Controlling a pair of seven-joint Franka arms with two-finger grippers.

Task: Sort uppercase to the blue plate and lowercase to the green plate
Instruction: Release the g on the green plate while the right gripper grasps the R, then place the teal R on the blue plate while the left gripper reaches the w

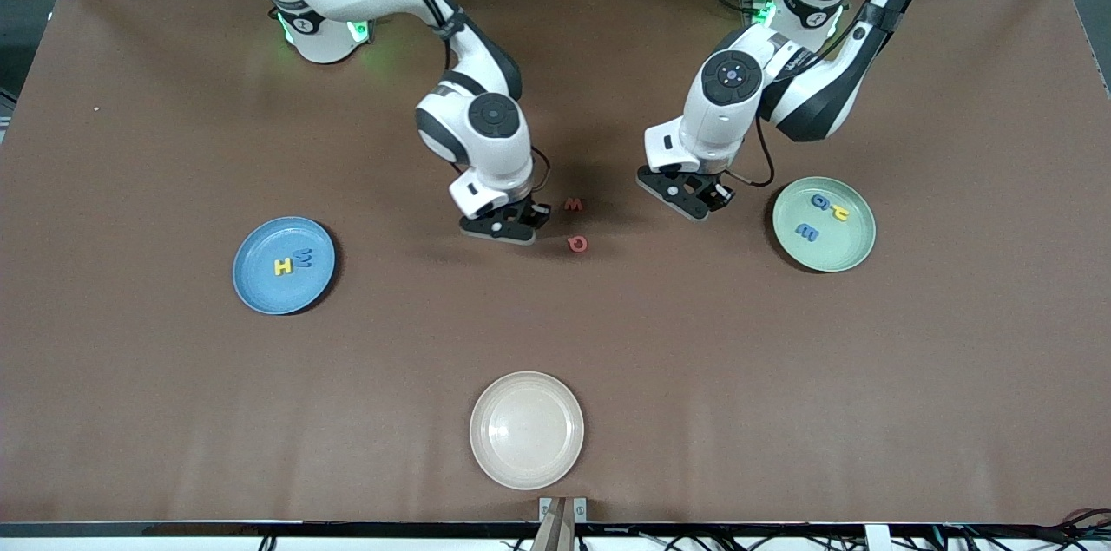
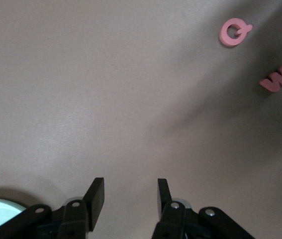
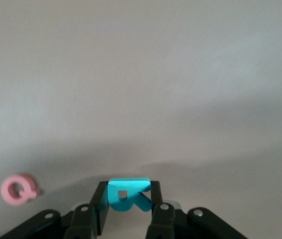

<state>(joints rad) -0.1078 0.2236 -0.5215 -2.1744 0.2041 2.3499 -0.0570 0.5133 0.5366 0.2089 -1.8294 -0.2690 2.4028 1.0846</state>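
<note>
Teal R sits clamped in your right claw, low over the tabletop beside the red Q, ready for the blue plate, while your left claw waits with fingers apart.

Two white arms with rounded shells and black joint bands are seen. A dark round cap is set on each wrist joint. Green lights glow at both bases. Thin black cables are run along the arms. The left gripper and the right gripper are made of black fingers, with silver screws at their pivots.
</note>
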